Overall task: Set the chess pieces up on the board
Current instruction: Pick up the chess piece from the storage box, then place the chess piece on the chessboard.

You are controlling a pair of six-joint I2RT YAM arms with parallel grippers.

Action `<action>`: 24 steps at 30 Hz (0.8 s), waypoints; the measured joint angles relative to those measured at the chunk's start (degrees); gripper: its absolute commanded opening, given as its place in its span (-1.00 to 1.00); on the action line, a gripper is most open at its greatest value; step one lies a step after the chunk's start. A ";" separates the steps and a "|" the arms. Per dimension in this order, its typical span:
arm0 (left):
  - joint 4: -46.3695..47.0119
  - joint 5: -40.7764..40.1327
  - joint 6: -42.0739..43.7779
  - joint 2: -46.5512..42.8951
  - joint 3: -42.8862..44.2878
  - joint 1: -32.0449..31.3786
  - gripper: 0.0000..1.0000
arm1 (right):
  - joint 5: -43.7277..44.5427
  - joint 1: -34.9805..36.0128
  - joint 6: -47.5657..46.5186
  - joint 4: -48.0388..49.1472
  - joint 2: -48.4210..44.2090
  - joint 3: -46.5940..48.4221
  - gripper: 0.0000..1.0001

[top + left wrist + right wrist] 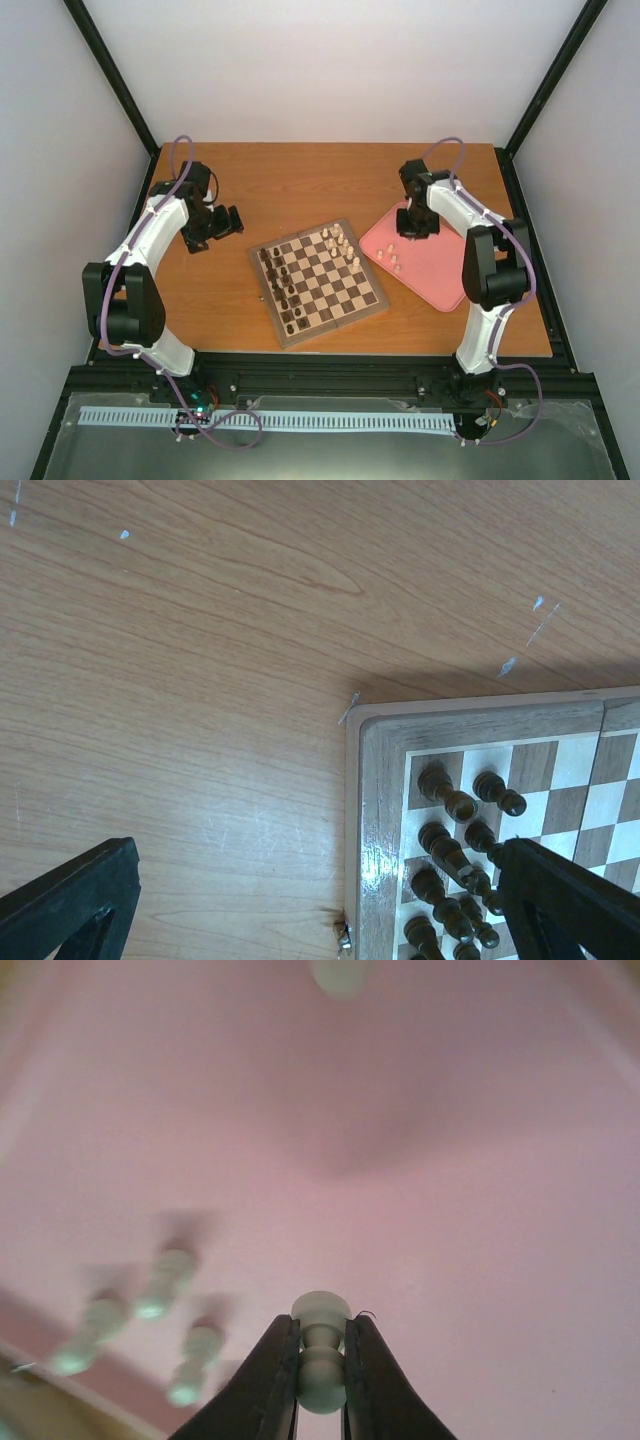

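Note:
The board (pixel 318 282) lies mid-table with dark brown pieces along its left side and several pale chess pieces (pixel 340 243) at its far right. More pale pieces (pixel 390 259) lie in the pink tray (pixel 440 270). My right gripper (pixel 321 1355) is over the tray, shut on one pale chess piece (pixel 321 1360); it shows in the top view (pixel 410 222) at the tray's far end. Blurred pale pieces (pixel 160 1285) lie below it. My left gripper (pixel 228 222) is open and empty, left of the board, whose corner (pixel 380 780) shows in the left wrist view.
The dark brown pieces (pixel 455 865) stand in rows by the board's near-left border. A small metal latch (pixel 344 938) sticks out of the board's edge. Black frame posts and white walls enclose the wooden table (pixel 300 180).

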 measured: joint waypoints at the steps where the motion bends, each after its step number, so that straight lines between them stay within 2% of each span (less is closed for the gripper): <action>1: 0.00 0.02 0.00 0.00 0.04 0.00 0.99 | 0.37 0.55 0.00 -0.79 -0.59 1.40 -0.87; 6: 0.00 0.09 0.00 -0.04 0.07 0.00 0.99 | 1.92 7.89 0.42 -4.07 -3.61 11.32 -0.86; 13: 0.02 0.17 0.02 -0.96 -0.15 0.00 0.99 | 1.01 24.15 0.70 -6.29 -1.33 20.48 -0.86; 17: 0.02 0.15 0.04 -2.19 -0.85 0.00 0.99 | -0.66 28.70 0.85 -6.97 2.14 20.63 -0.86; 24: 0.07 0.17 0.04 -2.84 -2.36 0.00 0.99 | -2.38 28.98 0.81 -6.62 3.26 14.67 -0.85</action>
